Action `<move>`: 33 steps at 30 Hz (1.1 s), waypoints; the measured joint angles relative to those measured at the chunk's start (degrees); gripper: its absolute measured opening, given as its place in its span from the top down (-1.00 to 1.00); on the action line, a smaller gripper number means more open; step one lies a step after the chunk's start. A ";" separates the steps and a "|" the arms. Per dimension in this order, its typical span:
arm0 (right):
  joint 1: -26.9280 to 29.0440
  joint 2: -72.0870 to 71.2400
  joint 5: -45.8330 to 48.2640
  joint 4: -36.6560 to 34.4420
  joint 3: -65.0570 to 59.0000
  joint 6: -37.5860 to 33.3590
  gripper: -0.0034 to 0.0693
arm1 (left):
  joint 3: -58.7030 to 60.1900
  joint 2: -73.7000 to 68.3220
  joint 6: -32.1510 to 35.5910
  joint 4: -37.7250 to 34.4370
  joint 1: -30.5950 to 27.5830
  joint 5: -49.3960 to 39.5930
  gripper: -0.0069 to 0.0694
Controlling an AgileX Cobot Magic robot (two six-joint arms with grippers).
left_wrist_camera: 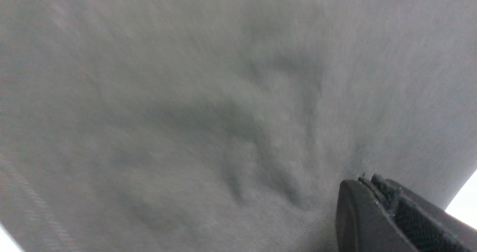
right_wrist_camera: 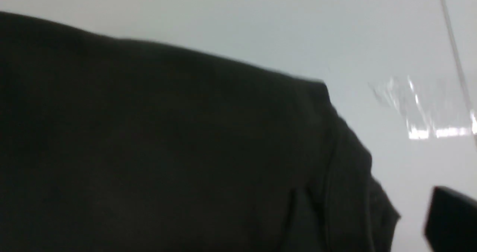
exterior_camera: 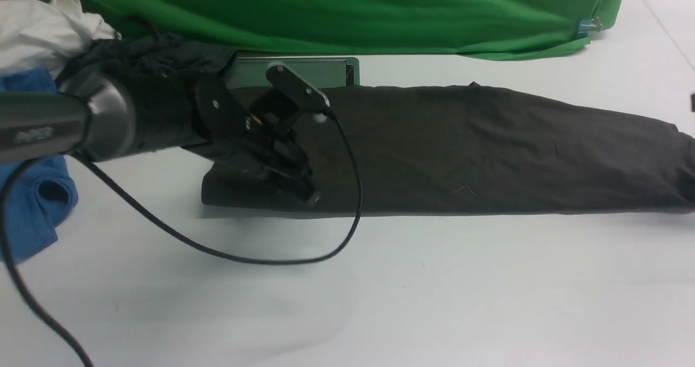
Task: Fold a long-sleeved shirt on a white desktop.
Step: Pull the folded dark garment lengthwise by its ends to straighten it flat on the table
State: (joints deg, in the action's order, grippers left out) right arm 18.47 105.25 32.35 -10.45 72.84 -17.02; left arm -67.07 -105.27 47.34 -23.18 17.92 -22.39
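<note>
Black-and-grey left arm (exterior_camera: 136, 120), cabled at the wrist

A matte grey forearm tube (exterior_camera: 38, 128) with a faint pale marking meets a glossy dark rounded joint (exterior_camera: 106, 114) and a black wrist housing. An oblong black camera plate (exterior_camera: 296, 87) carries two silver screws, and a thin black cable (exterior_camera: 355, 193) curves from it. The left gripper (exterior_camera: 307, 190) is black, its finger (left_wrist_camera: 372, 218) textured on the inner pad. Of the right gripper (right_wrist_camera: 451, 222) only a black corner shows.
</note>
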 joint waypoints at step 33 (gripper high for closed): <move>-0.91 15.99 6.81 -0.65 10.73 -0.88 0.64 | 17.66 50.52 -2.69 -3.72 4.25 2.63 0.77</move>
State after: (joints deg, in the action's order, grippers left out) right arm 17.56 121.23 39.16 -11.10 83.57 -17.90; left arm -49.41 -54.75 44.65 -26.90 22.17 -19.76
